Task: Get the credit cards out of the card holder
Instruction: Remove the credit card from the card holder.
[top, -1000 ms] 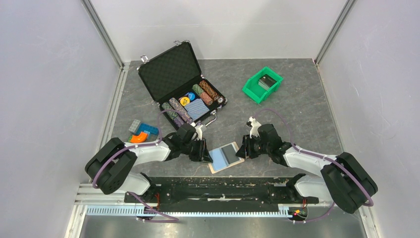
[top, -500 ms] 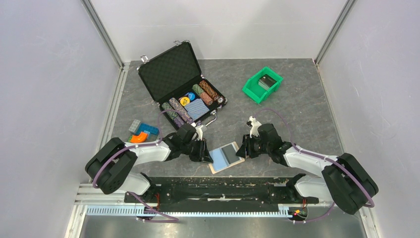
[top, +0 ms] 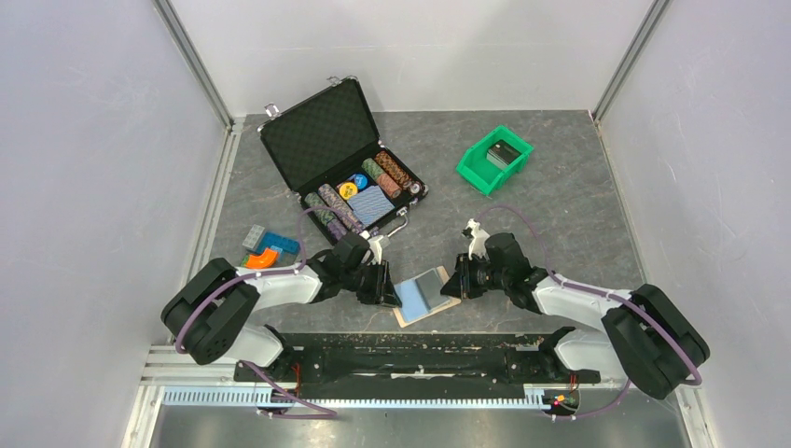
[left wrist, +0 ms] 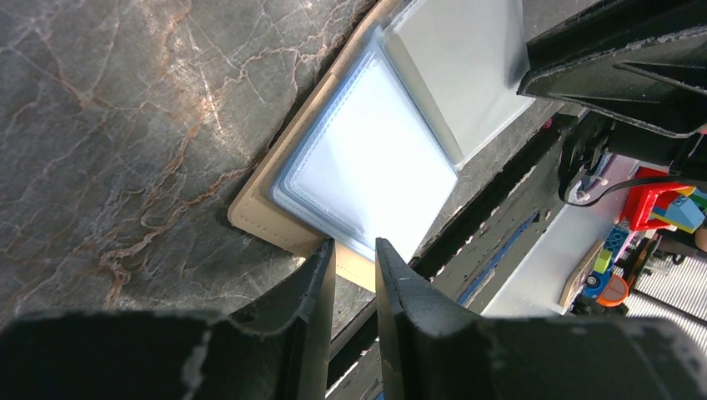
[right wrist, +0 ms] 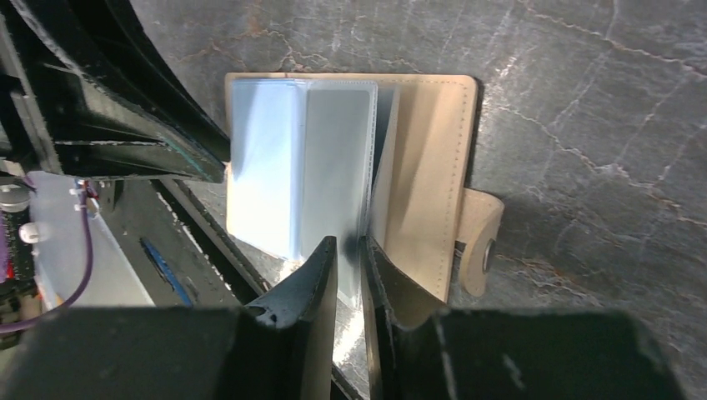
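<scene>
The tan card holder (top: pixel 448 303) (right wrist: pixel 425 150) lies open between my two grippers near the table's front edge. A light blue credit card (right wrist: pixel 258 167) (left wrist: pixel 367 175) and a grey one (right wrist: pixel 338 150) (top: pixel 434 287) sit in its clear sleeves. My left gripper (top: pixel 390 291) (left wrist: pixel 356 250) is shut on the holder's left tan edge (left wrist: pixel 258 212). My right gripper (top: pixel 455 285) (right wrist: pixel 350 246) is at the holder's right half. Its jaws stand a narrow gap apart on either side of the raised sleeve leaf with the grey card. Whether they pinch it does not show.
A black foam-lined chip case (top: pixel 322 135) stands open at the back left. A green bin (top: pixel 478 171) is at the back right. Toy bricks (top: pixel 266 247) lie just behind my left arm. The black base rail (top: pixel 410 350) runs just in front of the holder.
My right gripper's jaws have narrowed around the grey card's leaf and edged slightly left. The left gripper and the holder have stayed put.
</scene>
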Robot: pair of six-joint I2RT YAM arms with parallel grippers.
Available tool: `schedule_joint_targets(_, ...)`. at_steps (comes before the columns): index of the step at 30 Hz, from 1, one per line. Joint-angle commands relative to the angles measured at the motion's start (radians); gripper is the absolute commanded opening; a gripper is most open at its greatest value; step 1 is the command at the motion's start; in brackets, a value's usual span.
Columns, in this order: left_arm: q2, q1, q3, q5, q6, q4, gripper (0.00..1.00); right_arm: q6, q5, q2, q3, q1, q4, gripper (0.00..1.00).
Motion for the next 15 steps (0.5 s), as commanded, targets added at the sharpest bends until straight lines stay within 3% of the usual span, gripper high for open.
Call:
schedule_joint_targets(1, 0.011, -0.007, 0.01, 0.009, -0.028, 0.019, 0.31, 0.06, -0.066, -0.027, -0.016, 0.007, 0.107, 0.17)
schedule_joint_targets(5, 0.01, -0.007, 0.007, 0.009, -0.028, 0.018, 0.31, 0.066, -0.07, -0.05, -0.011, 0.007, 0.106, 0.18)
schedule_joint_targets(9, 0.014, -0.009, 0.01, 0.009, -0.028, 0.019, 0.31, 0.074, -0.089, -0.052, -0.006, 0.007, 0.107, 0.29)
schedule_joint_targets(15, 0.008, -0.009, 0.01, 0.009, -0.029, 0.019, 0.32, 0.082, -0.091, -0.082, -0.001, 0.009, 0.104, 0.36)
